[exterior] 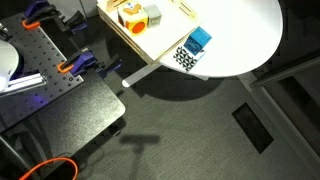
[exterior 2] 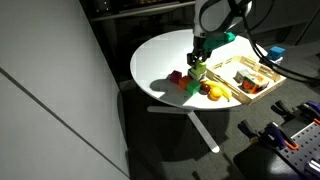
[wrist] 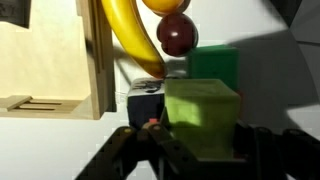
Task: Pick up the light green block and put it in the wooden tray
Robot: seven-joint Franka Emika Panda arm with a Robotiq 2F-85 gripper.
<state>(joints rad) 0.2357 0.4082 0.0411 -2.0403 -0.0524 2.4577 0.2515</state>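
The gripper (wrist: 198, 140) sits low, its fingers either side of the light green block (wrist: 200, 105); whether they pinch it cannot be told. The block is outside the tray (wrist: 55, 60), just beside its wall, in from the table's (exterior 2: 160, 55) edge, with a banana (wrist: 130, 35) beyond.

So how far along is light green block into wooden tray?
Done: approach; the gripper straddles the light green block, a finger on each side. In hand: the grasp; clamped or not, I cannot tell. Left: lift it and set it in the wooden tray; the block is outside it, by the banana.
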